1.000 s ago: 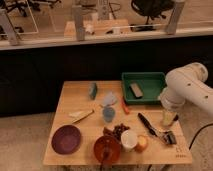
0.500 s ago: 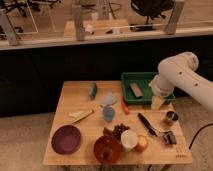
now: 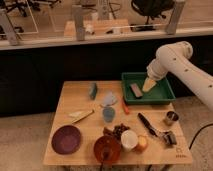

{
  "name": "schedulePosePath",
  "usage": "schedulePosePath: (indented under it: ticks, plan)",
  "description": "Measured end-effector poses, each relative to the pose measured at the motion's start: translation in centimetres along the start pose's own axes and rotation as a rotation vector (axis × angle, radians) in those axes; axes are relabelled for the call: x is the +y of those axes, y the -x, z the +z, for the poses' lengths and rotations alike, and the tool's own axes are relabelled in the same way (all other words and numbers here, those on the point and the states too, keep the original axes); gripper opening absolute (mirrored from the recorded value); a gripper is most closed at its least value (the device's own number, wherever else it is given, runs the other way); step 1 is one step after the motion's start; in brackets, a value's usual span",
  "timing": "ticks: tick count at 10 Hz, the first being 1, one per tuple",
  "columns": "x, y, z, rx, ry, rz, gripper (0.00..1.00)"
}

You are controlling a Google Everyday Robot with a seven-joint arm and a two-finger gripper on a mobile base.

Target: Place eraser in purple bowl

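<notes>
small grey eraser (image 3: 135,90) flat on the floor of the green tray (image 3: 167,94), at the far right of the wooden table (image 3: 75,97). just right of it, over the same tray, the gripper (image 3: 149,85), cream-coloured tip pointing down, close beside the eraser; touching or not, impossible to tell, and likewise clenched or released. white arm (image 3: 172,57) curving in from the right edge.

purple bowl (image 3: 66,139) well apart from all this, at the near left corner of the table. next along the near edge, an orange-brown bowl (image 3: 106,147), then a white cup (image 3: 129,140) and an orange fruit (image 3: 142,144) side by side. long black brush-like tool (image 3: 147,125) slanting across the right side, small metal cup (image 3: 171,118) near the right edge. teal-blue block (image 3: 93,90) upright toward the far side, blue cup (image 3: 108,114) mid-table.

tabletop of light, matte wood, on a pale floor (image 3: 25,145). behind, a dark low wall (image 3: 30,75) topped by glass panels (image 3: 45,20), with a wooden desk (image 3: 100,27) and black office chairs (image 3: 150,7) beyond.
</notes>
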Motion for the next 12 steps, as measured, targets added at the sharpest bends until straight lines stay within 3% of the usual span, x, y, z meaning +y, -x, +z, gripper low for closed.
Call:
schedulePosePath:
  ticks: [6,7,9,11,12]
  plan:
    - [-0.4,-0.3,0.4,0.0,0.001,0.025,0.8]
    - [-0.9,-0.8,1.1,0.014,0.012,0.067,0.8]
    - [-1.8,-1.3,4.6,0.022,0.032,0.228,0.8]
    - [-2.1,-3.2,8.3,0.044,0.038,0.393,0.8]
    - [-2.1,-3.5,10.1,0.047,0.042,0.436,0.8]
